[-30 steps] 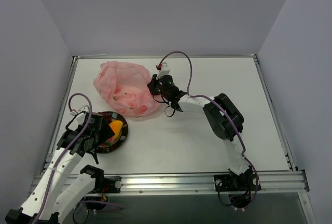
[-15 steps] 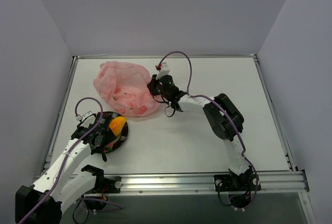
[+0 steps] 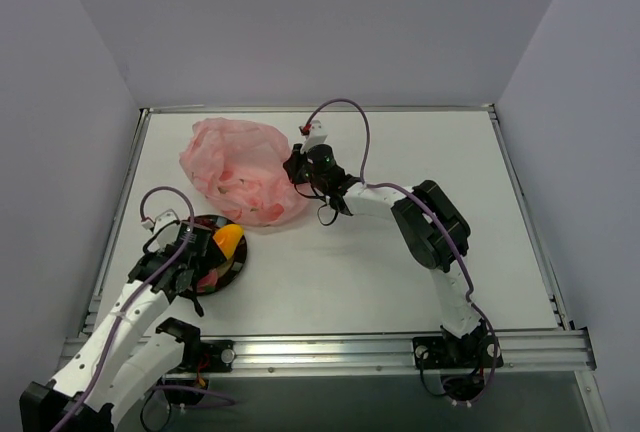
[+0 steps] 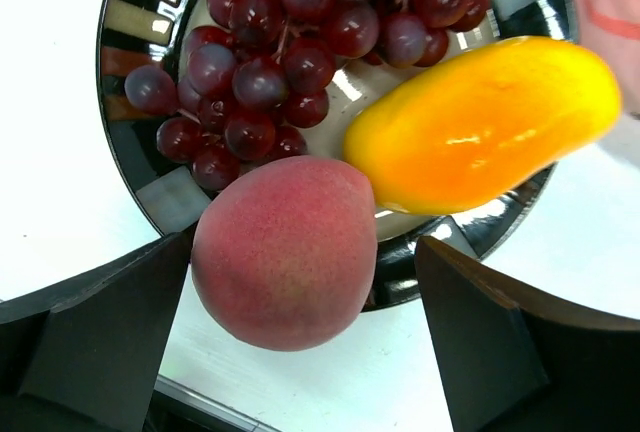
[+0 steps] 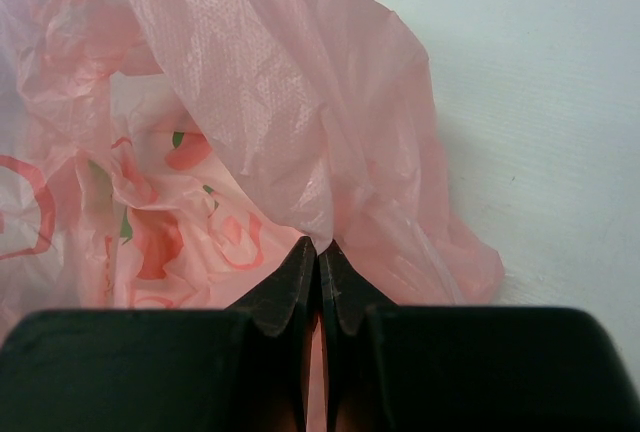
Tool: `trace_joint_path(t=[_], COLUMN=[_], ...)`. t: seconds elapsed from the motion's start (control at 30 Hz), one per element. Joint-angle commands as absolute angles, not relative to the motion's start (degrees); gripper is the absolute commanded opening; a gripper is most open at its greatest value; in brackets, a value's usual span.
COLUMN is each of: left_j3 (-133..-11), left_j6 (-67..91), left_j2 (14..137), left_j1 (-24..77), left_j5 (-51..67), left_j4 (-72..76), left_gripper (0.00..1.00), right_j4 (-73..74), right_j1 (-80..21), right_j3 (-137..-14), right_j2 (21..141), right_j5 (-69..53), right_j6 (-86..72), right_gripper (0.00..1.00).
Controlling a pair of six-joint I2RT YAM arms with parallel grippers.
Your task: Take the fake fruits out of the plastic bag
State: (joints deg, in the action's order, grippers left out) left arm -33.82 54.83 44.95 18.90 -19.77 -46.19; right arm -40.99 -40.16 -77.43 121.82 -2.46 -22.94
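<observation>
**Top external view: three fruits on a plate, right gripper pinching the bag**

The left gripper hangs over the near left part of the table with its two fingers spread wide. In the left wrist view a pink peach sits between those fingers. It is just beside the left one and well clear of the right one. The peach rests on the near rim of a round plate with a black rim, partly overhanging the edge. Beside it, to the right, lies an orange-yellow mango, stretched across the plate with one end reaching out over the rim. Behind both fruits is a bunch of dark red grapes, filling the far part of the plate. All three fruits are out of the bag and on the plate.

The right gripper is reached out to the far middle of the table. Its fingers are pressed together on a thin fold of the pink bag. The bag is crinkled and see-through, with a darker pink pattern showing inside. From above it sits as a puffed heap on the far left of the table, with the right gripper at its right edge. Its near edge lies just beyond the plate, close to the mango's end. Whether they touch cannot be told.
</observation>
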Motion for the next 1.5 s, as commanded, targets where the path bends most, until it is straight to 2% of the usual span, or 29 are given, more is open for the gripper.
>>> trace_joint_path(t=[0.0,0.3,0.53,0.6,0.63,0.67,0.77,0.97,1.1,1.23,1.33,1.47], left_j3=[-37.00,-52.01,-56.24,-56.78,-57.47,-57.92,-59.67,-63.89,-64.69,-63.55,-61.18,-55.91], left_j6=[51.95,36.68,28.49,26.03,25.15,24.27,21.98,19.51,19.51,19.60,19.78,20.39], left_j2=[41.32,37.44,38.32,38.15,37.97,37.88,37.62,39.72,39.64,37.27,34.11,27.27], left_j1=[19.25,19.34,19.25,19.25,19.25,19.25,19.25,19.16,19.25,19.16,19.16,19.16], left_j5=[-22.41,-23.38,-22.85,-22.41,-22.15,-21.37,-20.83,-18.73,-18.55,-16.71,-15.21,-16.08], left_j4=[-45.35,-36.84,-30.95,-29.98,-29.27,-29.09,-27.87,-25.05,-23.38,-23.03,-23.11,-23.12], left_gripper=[0.94,0.94,0.94,0.94,0.94,0.94,0.94,0.94,0.94,0.94,0.94,0.94], right_j4=[-43.07,-43.51,-39.57,-38.24,-38.15,-37.36,-35.78,-35.25,-35.51,-34.12,-25.10,-16.36], right_j1=[-40.08,-41.22,-41.48,-41.31,-41.22,-41.13,-40.17,-39.46,-39.20,-39.20,-38.85,-38.50], right_j3=[-79.80,-85.94,-108.49,-112.22,-113.11,-113.46,-111.46,-101.71,-83.74,-67.47,-60.76,-53.82], right_j2=[120.67,126.37,139.99,142.55,142.56,141.17,134.69,114.84,99.96,83.70,67.39,54.95], right_j5=[-3.08,1.48,4.31,2.73,2.12,1.85,0.01,-5.97,-3.79,1.56,8.33,19.31], right_j6=[-22.85,-26.10,-28.65,-28.30,-27.78,-27.16,-25.40,-20.13,-18.55,-18.28,-17.58,-17.14], right_gripper=[0.01,0.01,0.02,0.19,0.35,0.67,1.00,1.00,1.00,1.00,1.00,1.00])
